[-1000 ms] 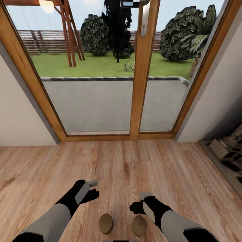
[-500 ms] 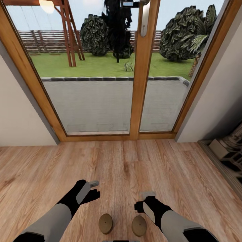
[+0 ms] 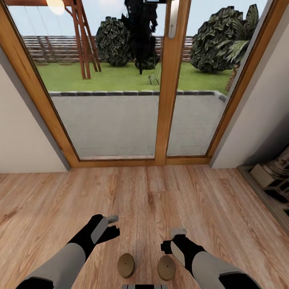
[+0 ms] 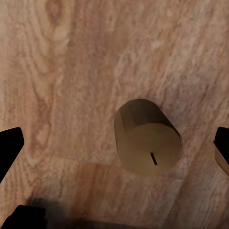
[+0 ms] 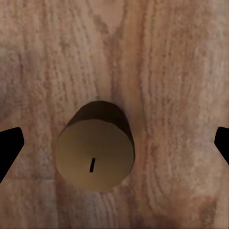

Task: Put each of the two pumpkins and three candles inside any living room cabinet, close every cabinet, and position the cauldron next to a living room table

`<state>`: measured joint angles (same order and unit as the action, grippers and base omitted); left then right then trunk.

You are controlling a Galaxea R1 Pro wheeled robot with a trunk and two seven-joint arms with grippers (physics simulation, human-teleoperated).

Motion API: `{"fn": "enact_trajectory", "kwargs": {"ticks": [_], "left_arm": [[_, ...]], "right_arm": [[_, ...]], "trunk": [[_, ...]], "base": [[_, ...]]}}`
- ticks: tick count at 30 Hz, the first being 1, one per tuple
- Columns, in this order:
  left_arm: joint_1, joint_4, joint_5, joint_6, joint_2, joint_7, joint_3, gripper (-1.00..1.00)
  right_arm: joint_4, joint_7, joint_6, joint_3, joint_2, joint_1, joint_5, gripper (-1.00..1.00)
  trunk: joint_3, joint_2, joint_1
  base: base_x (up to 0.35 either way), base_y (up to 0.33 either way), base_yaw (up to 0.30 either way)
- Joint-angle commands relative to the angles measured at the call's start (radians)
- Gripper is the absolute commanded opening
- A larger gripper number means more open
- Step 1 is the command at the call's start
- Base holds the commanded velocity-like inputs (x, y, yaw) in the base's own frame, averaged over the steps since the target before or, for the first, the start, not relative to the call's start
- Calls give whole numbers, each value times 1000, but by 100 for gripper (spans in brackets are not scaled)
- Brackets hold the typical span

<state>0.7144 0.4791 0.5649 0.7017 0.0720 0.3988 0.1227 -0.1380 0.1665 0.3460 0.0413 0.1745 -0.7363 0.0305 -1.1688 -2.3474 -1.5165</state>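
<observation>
Two squat tan candles stand upright on the wood floor just in front of my base, one (image 3: 126, 265) on the left and one (image 3: 166, 267) on the right. My left gripper (image 3: 110, 224) hovers open above and a little left of the left candle (image 4: 148, 138), which the left wrist view has between widely spread fingertips (image 4: 10, 145). Over the right candle (image 5: 95, 152) my right gripper (image 3: 173, 237) is open too, dark fingertips (image 5: 10, 143) far apart. Both grippers hold nothing. The pumpkins, cabinet and cauldron are out of view.
A wood-framed glass patio door (image 3: 170, 100) stands straight ahead, with white walls (image 3: 24, 136) on both sides. At the right edge a low dark unit (image 3: 273, 180) holds grey blocky objects. Bare wood floor (image 3: 144, 196) lies between me and the door.
My right gripper has shifted slightly right and lower over its candle. The head view has tipped down a touch. The left arm and both candles stay put.
</observation>
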Motion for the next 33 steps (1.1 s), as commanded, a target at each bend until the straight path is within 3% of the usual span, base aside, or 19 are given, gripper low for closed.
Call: {"fn": "enact_trajectory", "kwargs": {"ticks": [1, 4, 6, 8, 11, 12, 13, 16, 17, 18, 19, 22, 28, 33], "left_arm": [[0, 0, 0, 0, 0, 0, 0, 100], [2, 37, 14, 7, -4, 0, -1, 100], [2, 74, 56, 10, -8, 1, -5, 100], [2, 97, 124, 25, -20, -1, -9, 100], [1, 143, 295, 112, -87, -44, -10, 100], [0, 158, 384, 158, -125, -99, -11, 100], [0, 164, 440, 187, -152, -146, -10, 100], [-2, 171, 558, 261, -233, -321, -6, 100], [-4, 170, 582, 281, -262, -424, -4, 100], [-7, 169, 593, 291, -284, -527, -3, 100], [-9, 169, 596, 295, -292, -582, -1, 100], [-11, 170, 600, 300, -304, -673, 17, 100], [-12, 178, 602, 303, -306, -708, 64, 100], [-12, 180, 602, 303, -305, -710, 68, 100]], "right_arm": [[0, 0, 0, 0, 0, 0, -1, 100], [0, -2, -1, 0, 0, 0, -1, 100], [0, -5, -1, 0, 0, 0, -1, 100], [0, -23, -1, 0, 0, 0, -1, 100], [0, -64, 0, 0, 0, 0, -2, 100], [1, -71, 0, 0, 0, 0, -2, 100], [1, -74, 1, 0, 0, 1, -3, 100], [2, -77, 1, 1, 0, 1, -3, 100], [3, -78, 1, 5, 0, 1, -3, 100], [3, -78, 1, 17, 0, 1, -3, 100], [3, -78, 0, 27, 0, 1, -3, 100], [3, -77, -1, 55, 0, 1, -2, 100], [3, -72, -11, 68, 0, 1, -1, 100], [4, -73, -13, 69, 0, 1, -1, 100]], "trunk": [[-3, -7, -4], [-13, -28, -15], [-19, -42, -23], [-25, -56, -31], [-35, -77, -42], [-38, -84, -46], [-41, -91, -50], [-50, -112, -61], [-53, -119, -65], [-56, -126, -69], [-60, -133, -73], [-69, -153, -84], [-92, -154, -86], [-112, -155, -89]], "base": [[0, 0, 0], [0, 0, 0], [0, 0, 0], [0, 0, 0], [0, 0, 0], [0, 0, 0], [0, 0, 0], [0, 0, 0], [0, 0, 0], [0, 0, 0], [0, 0, 0], [0, 0, 0], [0, 0, 0], [0, 0, 0]]}}
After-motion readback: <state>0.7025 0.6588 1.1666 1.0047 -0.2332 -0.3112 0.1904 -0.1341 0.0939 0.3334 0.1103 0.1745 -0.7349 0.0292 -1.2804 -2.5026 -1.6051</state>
